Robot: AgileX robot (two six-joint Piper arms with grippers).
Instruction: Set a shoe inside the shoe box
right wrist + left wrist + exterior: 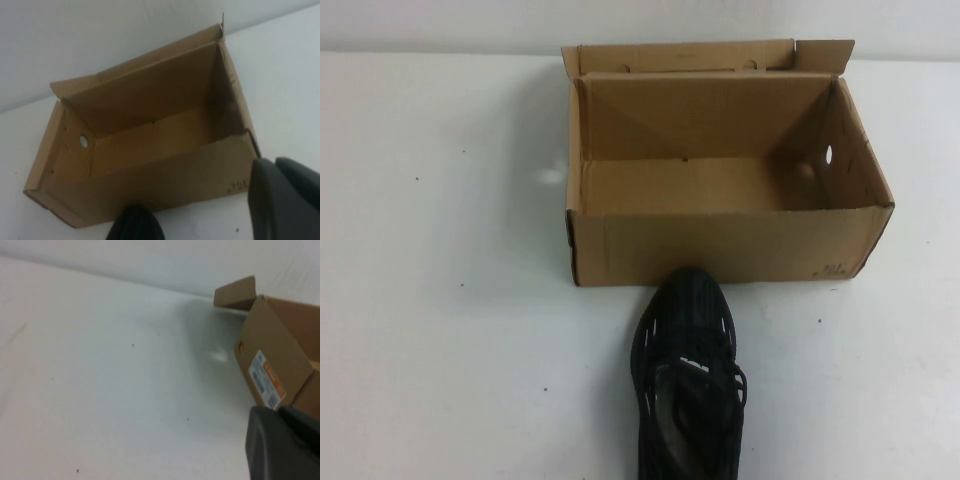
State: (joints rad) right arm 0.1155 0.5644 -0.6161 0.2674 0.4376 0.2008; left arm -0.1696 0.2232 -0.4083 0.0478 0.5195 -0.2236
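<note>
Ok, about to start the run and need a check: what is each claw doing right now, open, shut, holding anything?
Left claw: shut, empty, well short of the shoe box.
Right claw: shut, empty, well back from the box.

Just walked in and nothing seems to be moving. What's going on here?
Nothing is being handled yet. An open, empty shoe box sits on the white table, and a black shoe lies just in front of it, toe at its near wall. The left gripper hangs shut well short of the box, the right gripper shut well back from it too.
</note>
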